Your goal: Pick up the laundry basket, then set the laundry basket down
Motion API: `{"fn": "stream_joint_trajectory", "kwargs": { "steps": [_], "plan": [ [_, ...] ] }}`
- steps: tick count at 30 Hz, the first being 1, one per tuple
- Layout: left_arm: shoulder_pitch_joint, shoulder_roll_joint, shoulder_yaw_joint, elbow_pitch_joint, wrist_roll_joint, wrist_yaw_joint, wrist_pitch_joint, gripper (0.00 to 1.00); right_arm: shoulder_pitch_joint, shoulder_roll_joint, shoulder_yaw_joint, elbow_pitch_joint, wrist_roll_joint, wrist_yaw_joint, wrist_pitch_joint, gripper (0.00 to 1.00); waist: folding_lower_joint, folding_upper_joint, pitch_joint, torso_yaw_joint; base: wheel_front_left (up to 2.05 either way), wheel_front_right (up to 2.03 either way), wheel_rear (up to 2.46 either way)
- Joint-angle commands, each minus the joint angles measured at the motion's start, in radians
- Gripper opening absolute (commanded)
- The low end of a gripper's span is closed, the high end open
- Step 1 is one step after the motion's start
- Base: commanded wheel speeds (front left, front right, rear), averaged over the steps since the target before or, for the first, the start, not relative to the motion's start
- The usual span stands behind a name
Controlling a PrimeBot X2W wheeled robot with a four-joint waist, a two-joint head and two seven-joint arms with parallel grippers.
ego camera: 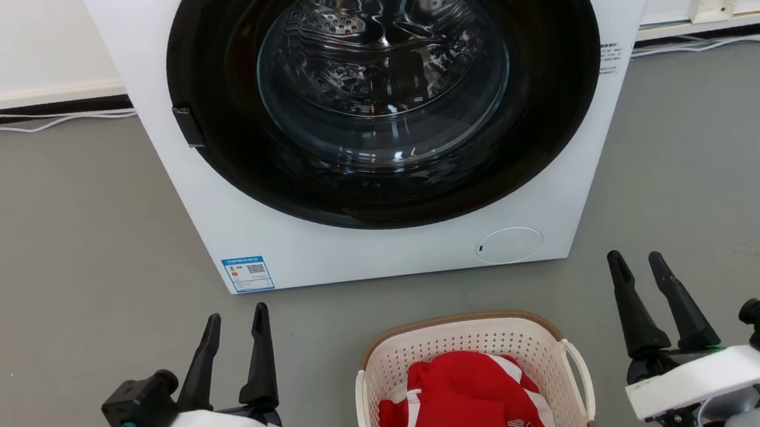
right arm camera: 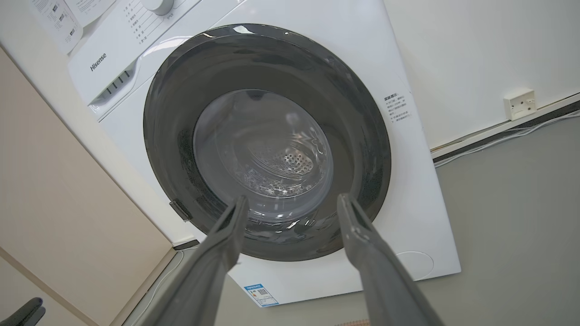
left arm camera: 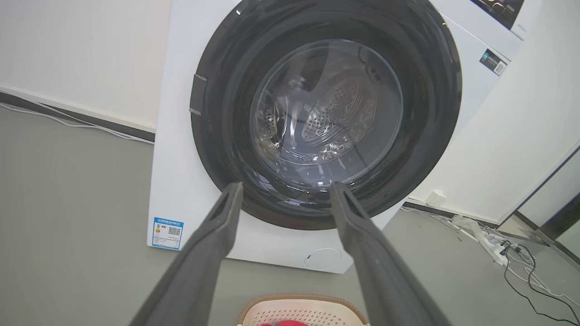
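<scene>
The laundry basket (ego camera: pixel 542 340), cream-white with a brown rim and white loop handles, rests on the grey floor at the bottom centre of the head view, holding a red and white garment (ego camera: pixel 465 399). Its far rim (left arm camera: pixel 299 299) peeks in at the bottom of the left wrist view. My left gripper (ego camera: pixel 237 315) hovers open to the basket's left, fingers apart and empty. My right gripper (ego camera: pixel 637 258) hovers open to the basket's right, also empty. Neither touches the basket.
A white front-loading washing machine (ego camera: pixel 272 237) with a dark round door stands just beyond the basket. Cables (ego camera: pixel 35 125) run along the wall base, and a socket box (ego camera: pixel 715 0) sits at the far right. More cables and a power strip (left arm camera: pixel 494 246) lie on the floor.
</scene>
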Motion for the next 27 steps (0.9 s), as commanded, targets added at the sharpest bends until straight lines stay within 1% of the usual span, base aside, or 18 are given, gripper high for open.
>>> {"fn": "stream_joint_trajectory", "kwargs": {
  "steps": [1,22,27],
  "plan": [
    [-0.022,0.003,0.014,-0.037,0.039,0.004,-0.017,1.00,-0.043,-0.013,0.028,-0.039,-0.034,0.006,-0.021,1.00,-0.0001,0.0000,0.000,0.000,0.00,0.00,0.00],
    [-0.025,0.004,-0.017,-0.085,0.271,0.017,-0.089,1.00,-0.047,-0.013,0.029,-0.075,-0.262,0.007,-0.091,1.00,-0.0001,0.0000,0.013,0.002,0.00,0.00,0.00],
    [-0.025,0.004,-0.025,-0.096,0.307,0.018,-0.102,1.00,-0.049,-0.014,0.031,-0.076,-0.304,0.007,-0.104,1.00,-0.0001,0.0000,0.013,0.002,0.00,0.00,0.00]
  ]
}}
